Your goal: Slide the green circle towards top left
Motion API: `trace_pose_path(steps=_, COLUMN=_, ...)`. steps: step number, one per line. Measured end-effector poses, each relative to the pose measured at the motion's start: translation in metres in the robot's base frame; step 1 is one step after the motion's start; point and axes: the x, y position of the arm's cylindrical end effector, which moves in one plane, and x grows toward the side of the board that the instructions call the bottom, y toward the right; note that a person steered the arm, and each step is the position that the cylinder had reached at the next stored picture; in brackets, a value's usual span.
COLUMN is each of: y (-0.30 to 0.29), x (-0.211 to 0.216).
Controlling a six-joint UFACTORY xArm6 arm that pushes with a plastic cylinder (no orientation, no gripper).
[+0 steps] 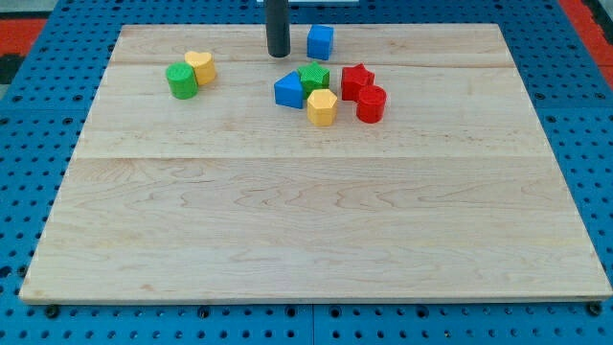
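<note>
The green circle (181, 80) stands on the wooden board (316, 220) near the view's top left, touching a yellow block (201, 67) on its upper right. My tip (278, 54) is at the view's top centre, well to the right of the green circle and apart from it. It is left of a blue cube (320, 41) and above a cluster of blocks.
The cluster right of centre at the top holds a blue triangle-like block (287, 90), a green star-like block (314, 77), a yellow hexagon-like block (322, 107), a red star-like block (356, 80) and a red cylinder (371, 103). A blue perforated surface (29, 192) surrounds the board.
</note>
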Motion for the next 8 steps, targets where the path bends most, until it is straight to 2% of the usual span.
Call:
trace_pose_path(steps=2, y=-0.003, x=0.014)
trace_pose_path(steps=6, y=-0.117, x=0.086)
trace_pose_path(steps=7, y=-0.167, x=0.061)
trace_pose_path(steps=8, y=-0.181, x=0.035)
